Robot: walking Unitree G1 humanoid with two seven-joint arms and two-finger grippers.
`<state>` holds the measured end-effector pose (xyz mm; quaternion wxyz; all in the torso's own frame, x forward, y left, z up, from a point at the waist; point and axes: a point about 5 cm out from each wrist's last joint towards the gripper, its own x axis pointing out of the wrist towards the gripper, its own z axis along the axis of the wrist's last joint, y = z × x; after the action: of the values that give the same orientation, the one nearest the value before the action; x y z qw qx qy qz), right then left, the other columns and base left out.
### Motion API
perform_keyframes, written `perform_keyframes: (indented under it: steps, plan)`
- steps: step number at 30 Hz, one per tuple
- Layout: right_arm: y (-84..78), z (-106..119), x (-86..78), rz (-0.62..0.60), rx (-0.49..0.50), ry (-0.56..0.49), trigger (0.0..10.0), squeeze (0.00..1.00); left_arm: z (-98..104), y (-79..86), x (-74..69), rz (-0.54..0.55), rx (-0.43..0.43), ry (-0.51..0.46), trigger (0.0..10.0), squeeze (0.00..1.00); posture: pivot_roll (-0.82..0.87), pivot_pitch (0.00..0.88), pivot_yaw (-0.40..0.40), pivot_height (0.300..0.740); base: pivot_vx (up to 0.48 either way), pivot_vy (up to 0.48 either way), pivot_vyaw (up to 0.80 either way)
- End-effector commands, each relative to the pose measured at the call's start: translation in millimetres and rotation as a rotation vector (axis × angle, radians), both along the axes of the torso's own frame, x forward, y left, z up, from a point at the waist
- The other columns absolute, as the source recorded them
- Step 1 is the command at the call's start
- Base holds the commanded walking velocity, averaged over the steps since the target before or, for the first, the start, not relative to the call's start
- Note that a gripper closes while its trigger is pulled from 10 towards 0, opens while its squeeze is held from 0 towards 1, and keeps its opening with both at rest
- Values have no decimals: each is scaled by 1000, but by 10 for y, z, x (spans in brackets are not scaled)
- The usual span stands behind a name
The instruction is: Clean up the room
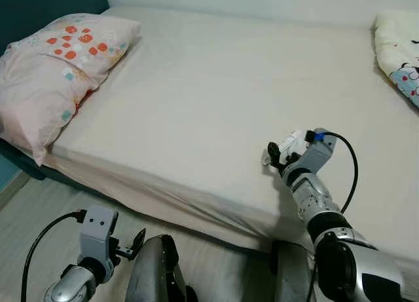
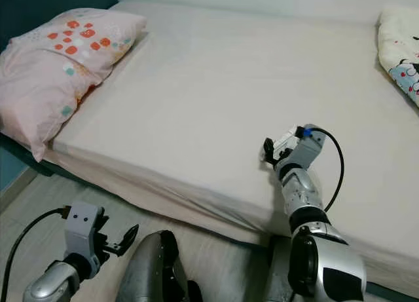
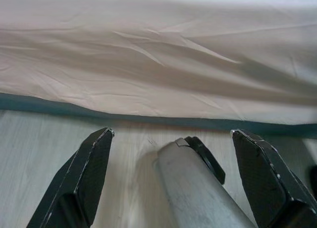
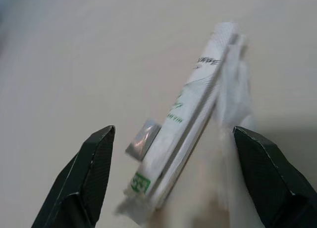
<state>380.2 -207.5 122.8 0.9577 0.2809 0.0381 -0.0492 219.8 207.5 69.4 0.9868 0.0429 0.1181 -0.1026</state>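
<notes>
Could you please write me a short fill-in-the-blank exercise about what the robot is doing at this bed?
1. The right gripper hovers open over a white ____ lying on the bed sheet.
2. The pink pillow lies at the robot's ____ side.
3. The left gripper hangs low over the ____.

Missing words: packet; left; floor

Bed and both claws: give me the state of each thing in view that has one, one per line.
Bed sheet: spread flat over the mattress, lightly creased along the near edge.
Pillow: lying at the head end on the robot's left.
Patterned blanket: bunched at the far right.
White packet: lying on the sheet between the open fingers, not gripped.
Right claw: open, over the packet.
Left claw: open, low above the floor beside the bed.
</notes>
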Motion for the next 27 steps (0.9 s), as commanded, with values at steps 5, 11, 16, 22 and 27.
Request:
perform_keyframes:
  steps: [5,11,16,22,27]
  plan:
    - [-2,-109,-44,-71,56,48,10000,1000,-52,0,-94,-11,16,52,10000,0,205,278,111,453,0,0,0]
    - [17,-61,1,-99,73,81,10000,1000,-40,-5,-99,-23,20,60,10000,0,208,291,115,453,0,0,0]
    - [93,-14,47,-54,40,104,10000,1000,-34,4,-102,-26,22,64,10000,0,207,296,117,453,0,0,0]
    - [162,90,119,-4,-97,152,10000,1000,-27,9,-126,-28,22,73,10000,0,201,308,116,453,0,0,0]
    - [162,200,176,6,-322,222,10000,973,-41,3,-150,-34,21,84,10000,0,193,313,113,453,0,0,0]
